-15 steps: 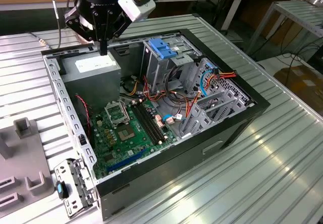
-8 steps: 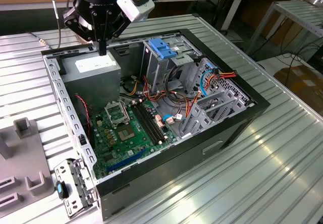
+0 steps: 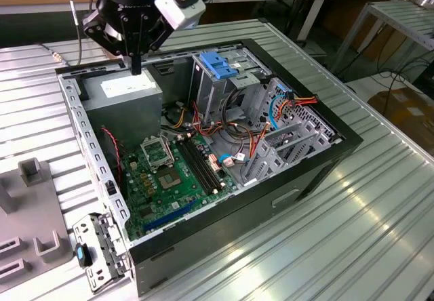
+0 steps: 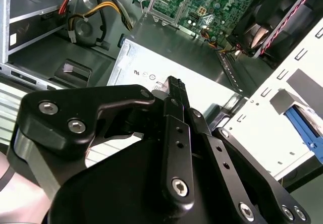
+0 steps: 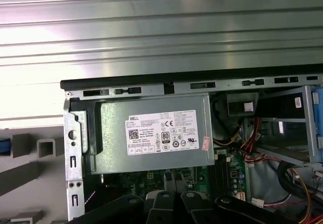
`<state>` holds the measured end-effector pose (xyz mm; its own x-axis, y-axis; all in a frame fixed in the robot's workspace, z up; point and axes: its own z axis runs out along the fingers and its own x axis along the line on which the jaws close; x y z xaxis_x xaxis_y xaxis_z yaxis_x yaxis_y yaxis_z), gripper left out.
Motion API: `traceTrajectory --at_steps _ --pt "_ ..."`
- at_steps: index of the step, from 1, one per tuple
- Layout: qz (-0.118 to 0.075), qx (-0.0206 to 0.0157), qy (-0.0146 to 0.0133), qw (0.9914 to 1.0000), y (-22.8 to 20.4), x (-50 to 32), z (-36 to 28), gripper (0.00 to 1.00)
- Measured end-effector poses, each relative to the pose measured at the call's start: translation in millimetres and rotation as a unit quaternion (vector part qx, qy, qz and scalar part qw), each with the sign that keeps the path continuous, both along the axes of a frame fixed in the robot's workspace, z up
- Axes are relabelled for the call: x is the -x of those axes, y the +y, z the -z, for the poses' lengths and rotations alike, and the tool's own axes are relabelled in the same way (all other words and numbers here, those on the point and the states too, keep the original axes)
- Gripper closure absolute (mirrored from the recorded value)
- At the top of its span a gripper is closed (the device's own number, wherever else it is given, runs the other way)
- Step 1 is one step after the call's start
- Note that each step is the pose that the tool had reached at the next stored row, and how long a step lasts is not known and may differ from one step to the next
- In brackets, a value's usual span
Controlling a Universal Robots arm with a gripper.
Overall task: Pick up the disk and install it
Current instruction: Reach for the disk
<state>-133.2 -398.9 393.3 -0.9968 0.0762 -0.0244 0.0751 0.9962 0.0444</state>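
Observation:
The disk (image 3: 98, 252) is a silver metal slab with a blue end tab. It stands on edge outside the open computer case (image 3: 325, 162), in a grey fixture block out of the exterior view. A blue strip of the disk (image 4: 303, 128) shows past the slotted case wall in the second wrist view. My gripper (image 3: 136, 65) hangs far from it, over the grey power-supply box (image 3: 125, 96) at the case's back corner. In the second wrist view the black fingers (image 4: 174, 90) are shut together with nothing between them.
A tall metal drive cage with a blue latch (image 3: 220, 65) stands at the back of the case. The green motherboard (image 3: 169, 172) and red, orange and blue cables (image 3: 271, 121) cover the case floor. Grey fixture blocks (image 3: 30, 206) sit on the ribbed metal table (image 3: 366, 233).

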Motion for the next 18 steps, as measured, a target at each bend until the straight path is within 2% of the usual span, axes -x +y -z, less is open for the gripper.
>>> traceTrajectory --at_steps 18 --pt "0.0 0.0 0.0 1.0 0.0 3.9 0.0 0.89"
